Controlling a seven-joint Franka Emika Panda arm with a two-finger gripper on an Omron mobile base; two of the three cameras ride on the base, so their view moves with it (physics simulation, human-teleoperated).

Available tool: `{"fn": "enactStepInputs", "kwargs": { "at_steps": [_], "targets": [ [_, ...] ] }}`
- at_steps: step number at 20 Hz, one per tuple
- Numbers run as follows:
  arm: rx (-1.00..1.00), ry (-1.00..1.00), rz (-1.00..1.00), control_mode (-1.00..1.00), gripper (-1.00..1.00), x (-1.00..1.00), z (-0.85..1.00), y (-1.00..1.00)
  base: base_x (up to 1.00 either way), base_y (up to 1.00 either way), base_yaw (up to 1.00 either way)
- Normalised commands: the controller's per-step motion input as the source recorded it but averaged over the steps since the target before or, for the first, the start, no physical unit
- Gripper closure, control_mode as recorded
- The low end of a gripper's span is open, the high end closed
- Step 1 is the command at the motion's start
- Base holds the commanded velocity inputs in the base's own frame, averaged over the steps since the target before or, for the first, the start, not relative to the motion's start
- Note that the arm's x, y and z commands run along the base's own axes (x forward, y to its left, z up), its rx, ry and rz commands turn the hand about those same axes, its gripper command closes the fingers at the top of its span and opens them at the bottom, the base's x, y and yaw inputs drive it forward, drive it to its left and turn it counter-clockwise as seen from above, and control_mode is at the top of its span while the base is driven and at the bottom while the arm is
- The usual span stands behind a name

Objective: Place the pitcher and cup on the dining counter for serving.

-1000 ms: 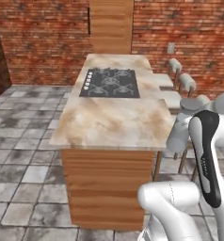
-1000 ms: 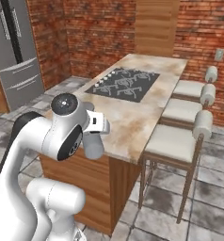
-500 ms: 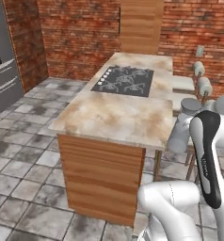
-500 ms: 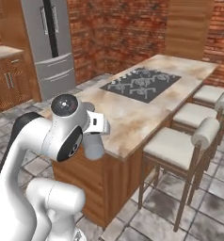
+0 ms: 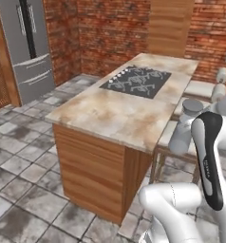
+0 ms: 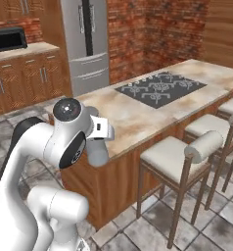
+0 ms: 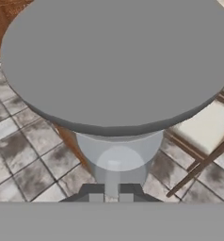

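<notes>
A beige marbled stone dining counter [image 5: 110, 114] with a black cooktop [image 5: 136, 81] stands ahead. Beside it, the tall see-through pitcher with a grey lid [image 5: 186, 128] hangs clamped in the gripper [image 7: 111, 194]; rigid, likely slippery, best held low.

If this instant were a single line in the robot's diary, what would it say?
stage: carrying | tool: shut on pitcher, held off the floor | dining counter: ahead, beside stools | cup: not yet set down there

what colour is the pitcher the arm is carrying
See-through, faintly blue-grey, with a matte grey lid, clearest in the hand view on the pitcher.
</notes>
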Motion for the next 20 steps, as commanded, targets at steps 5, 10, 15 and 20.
{"fn": "enactStepInputs", "kwargs": {
  "at_steps": [5, 10, 15, 20],
  "targets": [
    [0.00, 0.00, 0.00, 1.00, 1.00, 0.00, 0.00, 0.00, 0.02, -0.80, 0.40],
    [0.00, 0.00, 0.00, 1.00, 1.00, 0.00, 0.00, 0.00, 0.18, -0.60, 0.37],
    [0.00, 0.00, 0.00, 1.00, 1.00, 0.00, 0.00, 0.00, 0.08, -0.61, 0.37],
    [0.00, 0.00, 0.00, 1.00, 1.00, 0.00, 0.00, 0.00, -0.06, -0.82, 0.35]
  ]
}}
